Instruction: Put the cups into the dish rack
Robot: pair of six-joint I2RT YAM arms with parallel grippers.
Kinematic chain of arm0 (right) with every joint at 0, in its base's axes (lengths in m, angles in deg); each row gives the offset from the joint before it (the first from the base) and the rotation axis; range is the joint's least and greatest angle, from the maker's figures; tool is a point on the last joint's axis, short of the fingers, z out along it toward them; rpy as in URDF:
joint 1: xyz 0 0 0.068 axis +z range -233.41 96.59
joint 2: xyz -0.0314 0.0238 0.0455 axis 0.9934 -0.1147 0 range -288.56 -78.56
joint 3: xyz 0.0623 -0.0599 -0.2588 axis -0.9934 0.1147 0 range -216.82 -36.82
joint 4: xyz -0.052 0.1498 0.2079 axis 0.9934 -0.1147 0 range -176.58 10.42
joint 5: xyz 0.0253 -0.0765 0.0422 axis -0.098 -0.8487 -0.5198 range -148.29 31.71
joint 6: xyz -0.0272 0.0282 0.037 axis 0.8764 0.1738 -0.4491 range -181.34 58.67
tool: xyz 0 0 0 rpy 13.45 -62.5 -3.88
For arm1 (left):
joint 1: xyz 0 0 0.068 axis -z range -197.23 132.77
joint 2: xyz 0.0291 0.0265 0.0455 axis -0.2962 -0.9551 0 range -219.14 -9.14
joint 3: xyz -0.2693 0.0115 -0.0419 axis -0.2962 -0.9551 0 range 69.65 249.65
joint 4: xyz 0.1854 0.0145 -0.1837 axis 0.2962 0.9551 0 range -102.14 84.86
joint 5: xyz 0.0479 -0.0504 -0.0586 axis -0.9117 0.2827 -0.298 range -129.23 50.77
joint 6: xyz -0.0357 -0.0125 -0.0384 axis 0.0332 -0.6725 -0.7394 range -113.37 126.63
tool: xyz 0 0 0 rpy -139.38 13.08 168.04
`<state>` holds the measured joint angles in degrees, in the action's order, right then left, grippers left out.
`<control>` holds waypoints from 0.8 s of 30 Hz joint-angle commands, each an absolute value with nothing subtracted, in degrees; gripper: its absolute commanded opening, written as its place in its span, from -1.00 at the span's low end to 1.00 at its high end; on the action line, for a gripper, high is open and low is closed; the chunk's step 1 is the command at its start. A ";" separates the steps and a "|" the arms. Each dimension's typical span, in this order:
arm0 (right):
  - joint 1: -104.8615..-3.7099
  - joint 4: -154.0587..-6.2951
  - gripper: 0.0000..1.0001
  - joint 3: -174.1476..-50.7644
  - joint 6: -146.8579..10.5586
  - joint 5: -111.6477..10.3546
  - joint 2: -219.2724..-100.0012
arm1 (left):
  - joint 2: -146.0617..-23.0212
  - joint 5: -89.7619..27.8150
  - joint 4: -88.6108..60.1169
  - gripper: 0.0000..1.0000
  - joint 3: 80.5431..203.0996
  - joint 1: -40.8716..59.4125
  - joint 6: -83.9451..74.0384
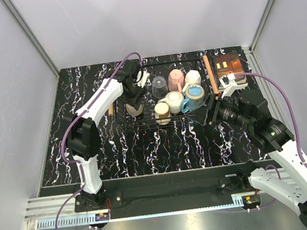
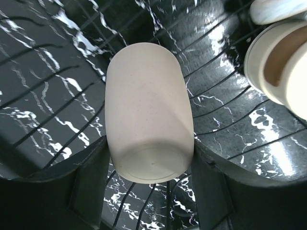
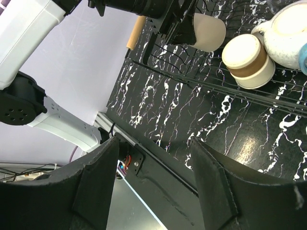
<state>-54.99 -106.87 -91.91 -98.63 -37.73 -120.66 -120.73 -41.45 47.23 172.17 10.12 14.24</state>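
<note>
The black wire dish rack (image 1: 143, 124) stands at the back middle of the table. In it are a clear glass (image 1: 159, 86), a pink mug (image 1: 176, 79), a white mug (image 1: 193, 78), a blue mug (image 1: 194, 94), a cream teapot (image 1: 174, 101) and a brown-banded cream cup (image 1: 162, 111). My left gripper (image 1: 135, 101) is shut on an upside-down cream cup (image 2: 148, 124) inside the rack's left end. Its fingers (image 2: 93, 177) press both sides of the cup near its base. My right gripper (image 3: 153, 184) is open and empty, in front of the rack's right end (image 1: 209, 111).
An orange-brown book (image 1: 229, 67) lies right of the rack, behind the right arm. Wooden rod handles show at the rack's right end (image 1: 211, 74) and left end (image 3: 135, 31). The brown-banded cup (image 3: 247, 60) stands close to the held cup (image 3: 208, 31).
</note>
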 commanded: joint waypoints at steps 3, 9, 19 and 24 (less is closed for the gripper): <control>-55.02 -107.71 0.39 -92.72 -97.72 -39.04 -120.13 | -120.93 -43.10 44.11 -1.00 170.73 10.46 15.06; -55.02 -107.97 0.38 -92.72 -98.42 -39.30 -119.87 | -121.90 -43.02 44.19 -0.59 170.81 10.54 15.15; -55.02 -107.80 0.40 -92.54 -99.13 -38.60 -120.92 | -119.18 -43.45 44.11 0.98 172.22 10.90 15.41; -55.02 -107.88 0.41 -93.95 -98.86 -37.99 -122.32 | -116.98 -43.72 44.46 0.98 174.06 10.90 15.50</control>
<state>-54.99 -108.62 -91.91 -98.87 -38.15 -121.47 -121.29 -43.14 45.92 170.88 10.58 15.05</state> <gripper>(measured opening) 0.703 0.987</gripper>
